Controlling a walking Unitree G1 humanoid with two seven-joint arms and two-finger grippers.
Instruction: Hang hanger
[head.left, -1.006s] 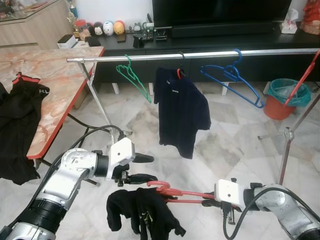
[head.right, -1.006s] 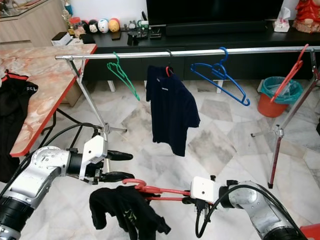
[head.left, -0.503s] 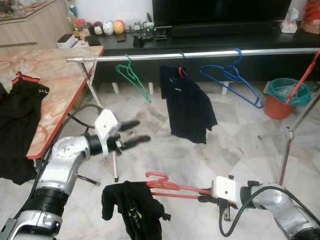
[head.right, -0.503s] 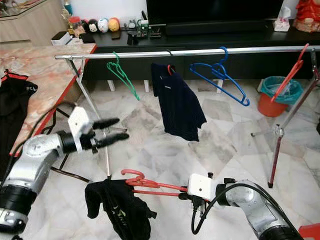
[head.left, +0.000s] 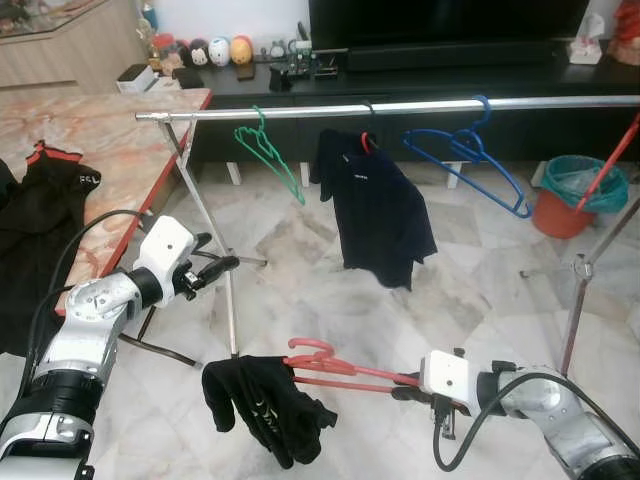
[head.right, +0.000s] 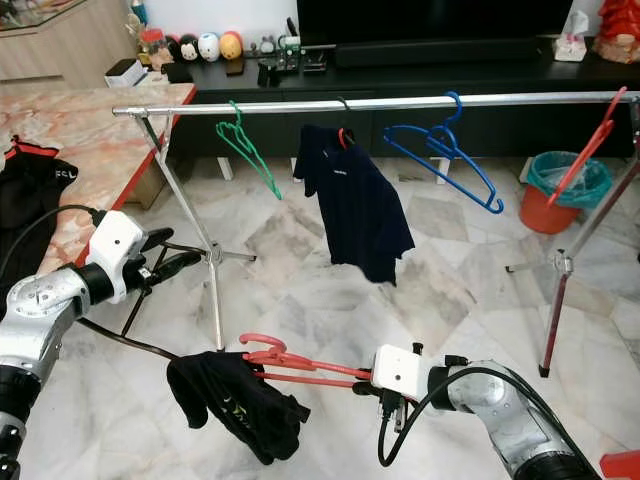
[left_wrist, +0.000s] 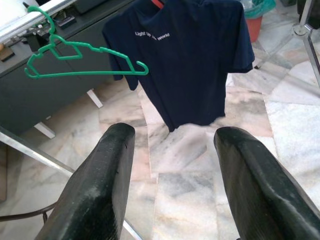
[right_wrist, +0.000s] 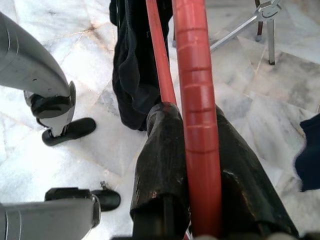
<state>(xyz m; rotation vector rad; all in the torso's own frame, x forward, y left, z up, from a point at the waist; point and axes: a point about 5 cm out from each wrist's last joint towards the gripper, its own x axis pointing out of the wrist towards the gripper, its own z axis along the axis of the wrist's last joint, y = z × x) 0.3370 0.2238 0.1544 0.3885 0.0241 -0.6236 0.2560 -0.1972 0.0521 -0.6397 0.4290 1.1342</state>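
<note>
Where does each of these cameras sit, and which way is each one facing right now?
Left and right eye views: on the head, looking forward and down at the clothes rail; both silver arms show, the right gripper holding the red hanger with a black garment.
Left wrist view: along the open left gripper toward the navy shirt and green hanger.
Right wrist view: along its fingers clamping the red hanger, floor below.
Shared: the navy shirt and green hanger appear in the eye and left wrist views.

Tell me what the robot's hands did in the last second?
The left hand pulled away from the black shirt toward the table, open. The right hand stays shut on the red hanger, the shirt dangling from it. The navy shirt swung on the rail. Green hanger and blue hanger unchanged.
</note>
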